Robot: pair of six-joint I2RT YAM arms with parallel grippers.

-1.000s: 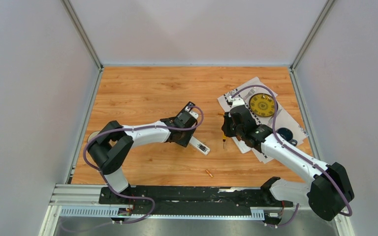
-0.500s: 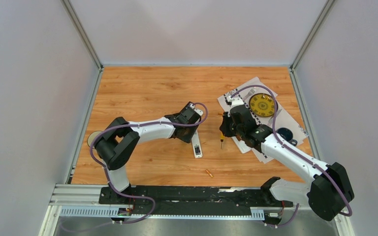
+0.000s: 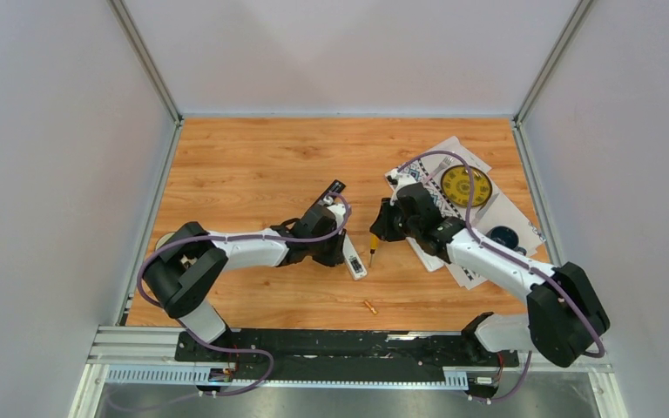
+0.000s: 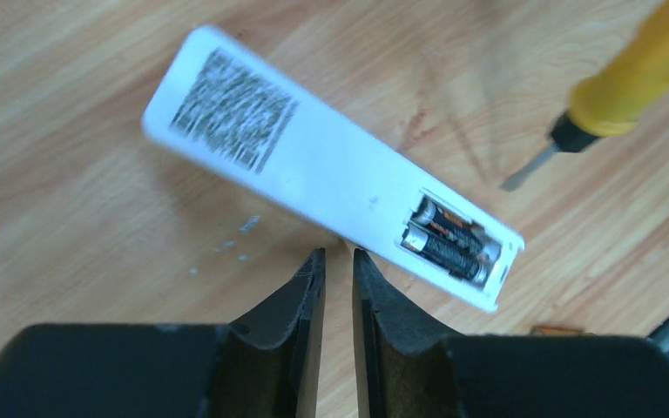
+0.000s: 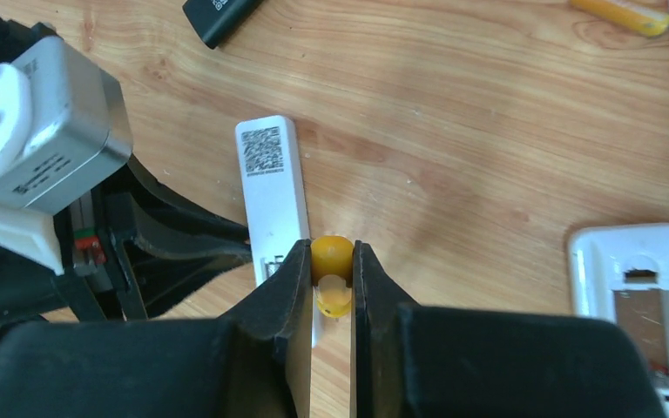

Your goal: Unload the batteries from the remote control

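A white remote [image 4: 314,170] lies face down on the wooden table, its battery bay open. Two black batteries [image 4: 449,244] sit in the bay. The remote also shows in the top view [image 3: 355,259] and the right wrist view [image 5: 272,187]. My left gripper [image 4: 336,258] is shut and empty, its tips right at the remote's long side. My right gripper [image 5: 332,261] is shut on the yellow screwdriver handle [image 5: 332,254]. The screwdriver [image 4: 627,87] points at the table just beside the bay end. One orange-gold battery [image 3: 370,306] lies loose nearer the arm bases.
Paper sheets [image 3: 440,157] at the right hold a yellow disc [image 3: 465,185] and a dark round object [image 3: 503,237]. A second white device with an open back [image 5: 636,296] lies there. A black flat piece [image 3: 334,188] lies beyond the left gripper.
My left arm has swung nearer, bringing its gripper against the remote's side. My right gripper has moved left with the screwdriver, closer to the remote.
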